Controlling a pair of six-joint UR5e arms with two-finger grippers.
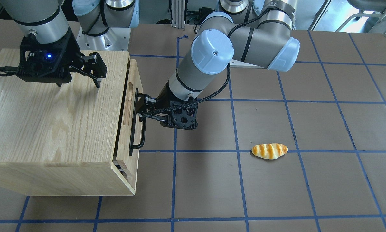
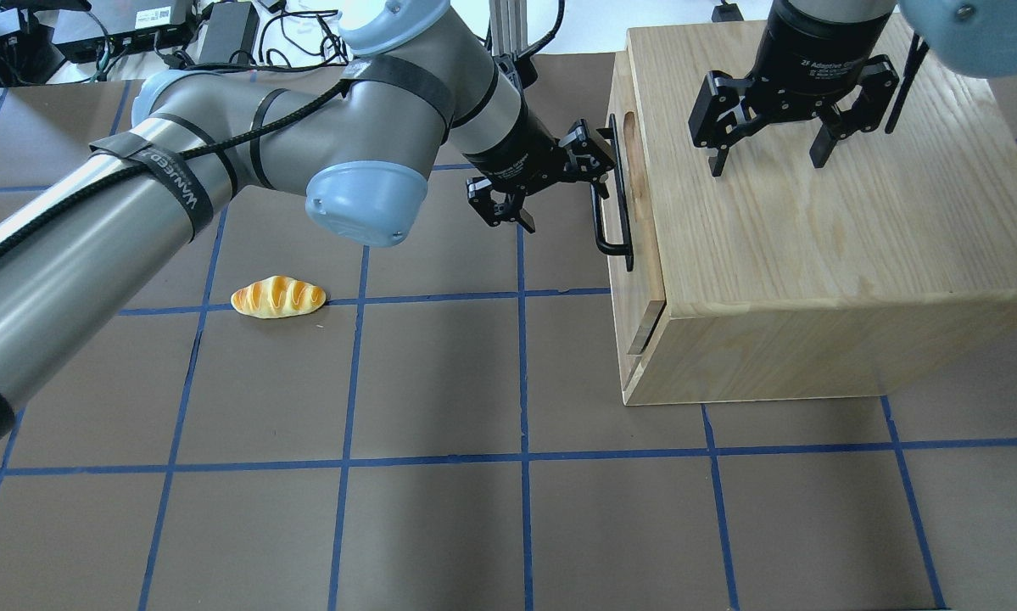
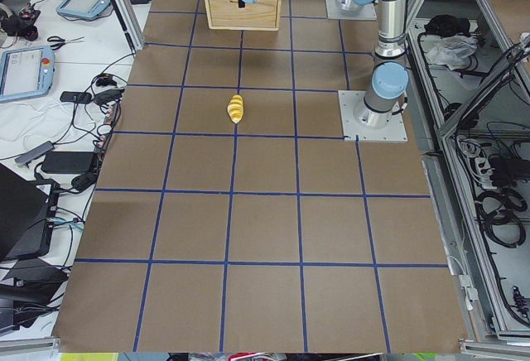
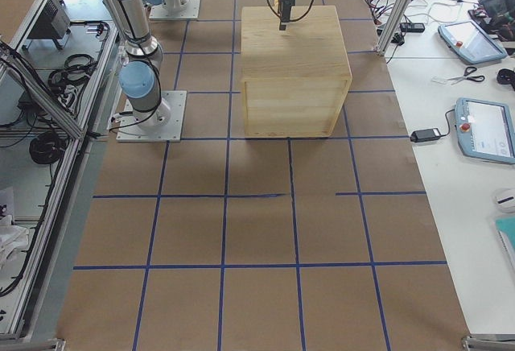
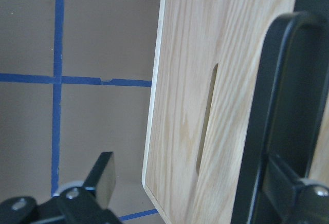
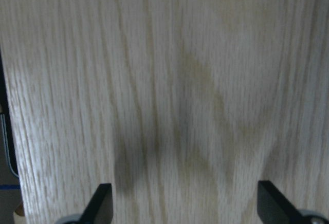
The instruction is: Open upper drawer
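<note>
The upper drawer (image 1: 135,77) (image 2: 644,255) sits in a light-wood cabinet (image 1: 51,112) (image 2: 813,238) and stands pulled out a little, with a dark gap behind its front panel. Its black bar handle (image 1: 134,135) (image 2: 611,229) (image 5: 267,106) runs beside the oval slot (image 5: 207,116). My left gripper (image 1: 140,108) (image 2: 569,191) is open. One finger is at the handle, which crosses in front of it in the left wrist view; the other finger (image 5: 103,178) stands off, clear of the panel. My right gripper (image 2: 768,157) (image 1: 78,84) (image 6: 187,206) is open and empty just above the cabinet top.
A yellow striped bread roll (image 1: 269,150) (image 2: 277,297) (image 3: 236,108) lies on the brown, blue-taped table, well away from the cabinet. The cabinet also shows in the exterior right view (image 4: 294,61). The robot bases stand at the table's back edge.
</note>
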